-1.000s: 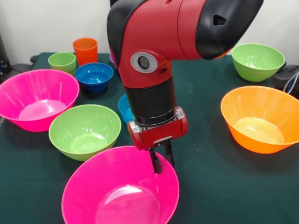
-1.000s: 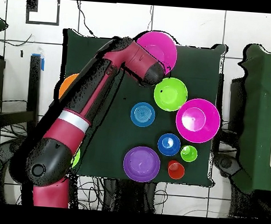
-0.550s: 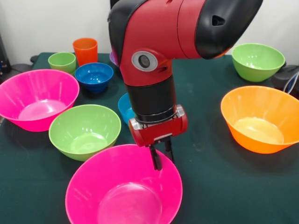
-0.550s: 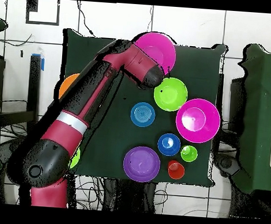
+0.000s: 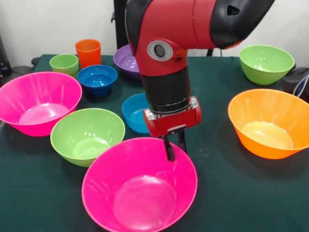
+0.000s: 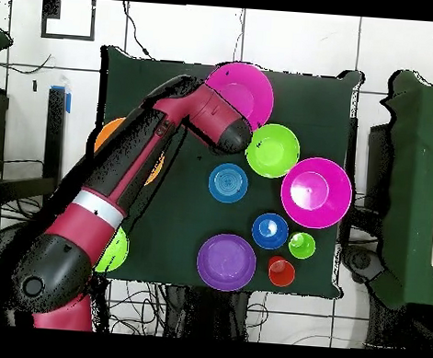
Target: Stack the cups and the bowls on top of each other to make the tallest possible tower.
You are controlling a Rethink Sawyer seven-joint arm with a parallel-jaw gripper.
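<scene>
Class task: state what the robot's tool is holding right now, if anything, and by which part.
The tool is shut on the near pink bowl, pinching its far rim, one finger inside the wall and one outside.

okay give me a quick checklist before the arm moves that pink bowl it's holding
1. Gripper clamped on the near pink bowl's far rim: ok.
2. Bowl fully lifted off the table: cannot tell.
3. Nearby green bowl apart from the held bowl: ok, narrow gap.
4. Other pink bowl upright and empty for nesting: ok.
5. Small blue bowl behind the gripper not touched: ok.
6. Tower begun: not ok, no bowls are nested yet.
</scene>
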